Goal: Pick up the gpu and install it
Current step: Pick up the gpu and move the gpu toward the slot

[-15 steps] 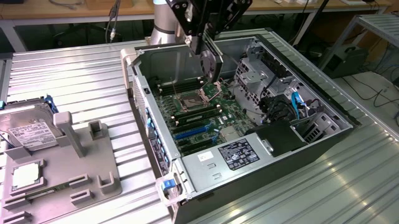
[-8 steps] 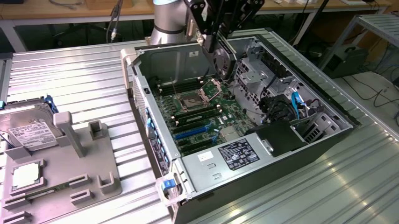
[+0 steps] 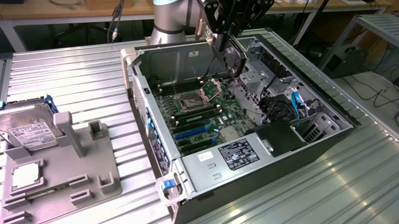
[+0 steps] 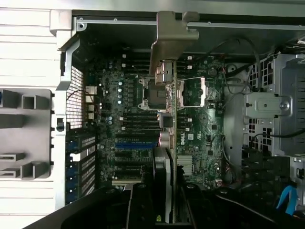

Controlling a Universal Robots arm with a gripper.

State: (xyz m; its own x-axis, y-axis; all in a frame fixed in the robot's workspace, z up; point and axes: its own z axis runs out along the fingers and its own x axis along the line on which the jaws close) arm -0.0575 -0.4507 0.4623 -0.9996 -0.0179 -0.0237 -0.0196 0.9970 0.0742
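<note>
The gpu is in the grip of the gripper, whose fingers are closed on the card's two flat sides. It hangs in the air over the far end of the open computer case, not touching the motherboard.

We think its long side runs roughly level, with the silver bracket at the exterior view's left end. The blue slots lie below the card, nearer and toward the exterior view's left.

We think we can read "DELL" on the motherboard in the wrist view. The hard drive and the power supply have white labels, but the words are too small to read.
</note>
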